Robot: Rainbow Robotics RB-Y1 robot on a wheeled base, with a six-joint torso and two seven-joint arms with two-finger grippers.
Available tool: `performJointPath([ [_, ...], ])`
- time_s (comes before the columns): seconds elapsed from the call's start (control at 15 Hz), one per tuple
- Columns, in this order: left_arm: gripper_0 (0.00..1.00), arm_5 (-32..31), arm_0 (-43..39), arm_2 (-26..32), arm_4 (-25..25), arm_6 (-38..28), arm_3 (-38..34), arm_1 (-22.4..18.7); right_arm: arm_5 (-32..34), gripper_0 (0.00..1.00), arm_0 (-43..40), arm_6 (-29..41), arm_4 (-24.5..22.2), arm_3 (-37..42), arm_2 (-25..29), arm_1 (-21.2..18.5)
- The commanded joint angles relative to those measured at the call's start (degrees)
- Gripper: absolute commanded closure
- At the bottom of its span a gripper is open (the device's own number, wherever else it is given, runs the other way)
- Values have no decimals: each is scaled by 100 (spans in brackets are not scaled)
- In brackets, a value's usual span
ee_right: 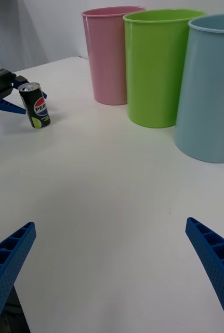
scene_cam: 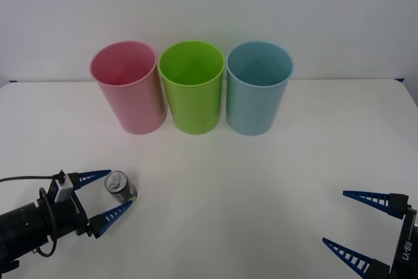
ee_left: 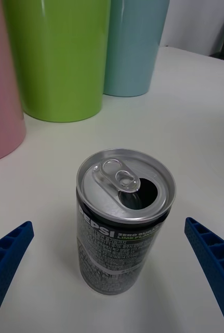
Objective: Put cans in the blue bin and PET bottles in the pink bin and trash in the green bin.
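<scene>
white table (scene_cam: 261, 187) — left hand (scene_cam: 110, 193) spread wide around upright can (scene_cam: 120, 186), untouching; right hand (scene_cam: 358, 221) released, partly cut off.

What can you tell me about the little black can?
The can is small, black metal with a silver top. Its pull tab is lifted and the mouth is open. It stands upright on the white table, in front of the pink bin, between the open fingers of the left tool, which don't touch it.
</scene>
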State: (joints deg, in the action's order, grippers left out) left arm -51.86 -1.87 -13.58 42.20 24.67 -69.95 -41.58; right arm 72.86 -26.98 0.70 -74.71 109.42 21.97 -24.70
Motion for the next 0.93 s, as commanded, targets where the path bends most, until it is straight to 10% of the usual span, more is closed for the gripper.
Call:
performJointPath([
  [0.07, 0, 62, 81, -5, 148, -50, -1, 79, 0, 0, 0, 0, 0, 0, 0, 0],
  [0.2, 8, 80, 134, -5, 262, -112, -1, 132, 0, 0, 0, 0, 0, 0, 0, 0],
  [0.47, 100, 159, 231, -5, 438, -217, -1, 255, 0, 0, 0, 0, 0, 0, 0, 0],
  [0.93, 100, 132, 301, -5, 544, -191, -1, 334, 0, 0, 0, 0, 0, 0, 0, 0],
])
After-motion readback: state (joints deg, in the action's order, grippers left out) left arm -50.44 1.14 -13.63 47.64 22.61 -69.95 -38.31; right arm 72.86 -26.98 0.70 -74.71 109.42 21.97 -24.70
